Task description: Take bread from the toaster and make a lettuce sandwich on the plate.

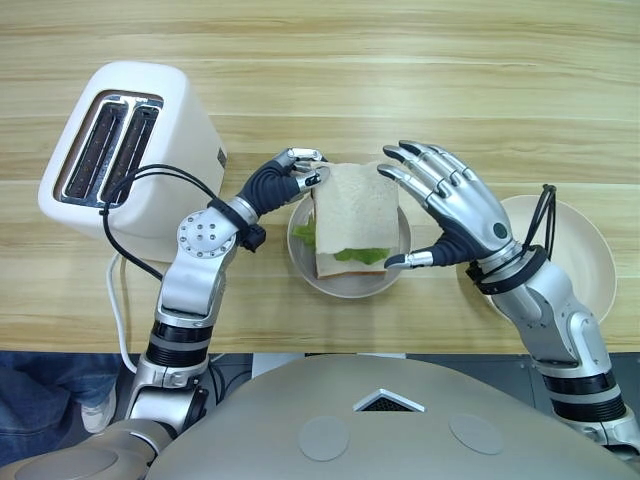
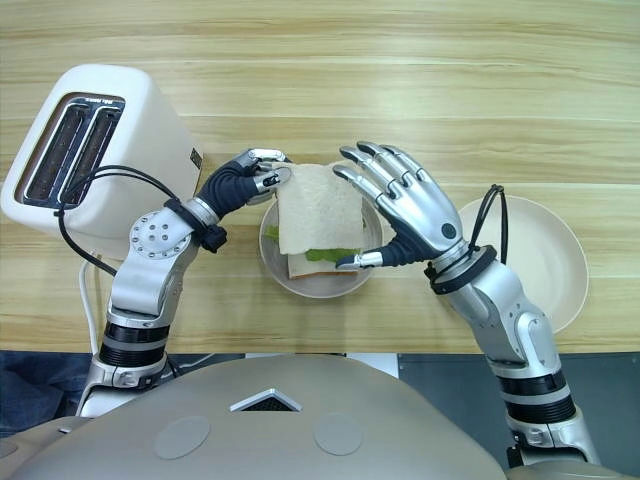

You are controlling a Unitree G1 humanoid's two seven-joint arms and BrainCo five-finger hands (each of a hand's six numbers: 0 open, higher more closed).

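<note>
A grey plate (image 1: 345,285) in the middle of the table holds a bread slice with green lettuce (image 1: 358,256) on it. A second bread slice (image 1: 355,205) lies tilted on top, its far edge raised. My left hand (image 1: 288,178) pinches that top slice at its far left corner. My right hand (image 1: 445,205) hovers just right of the sandwich, fingers spread, with the thumb near the plate's right rim and holding nothing. The white toaster (image 1: 130,155) stands at the left with both slots showing no bread.
A cream bowl-like plate (image 1: 585,250) sits at the right, partly under my right forearm. The toaster's white cord (image 1: 115,310) runs down toward the table's front edge. Bare wooden table stretches behind the plate.
</note>
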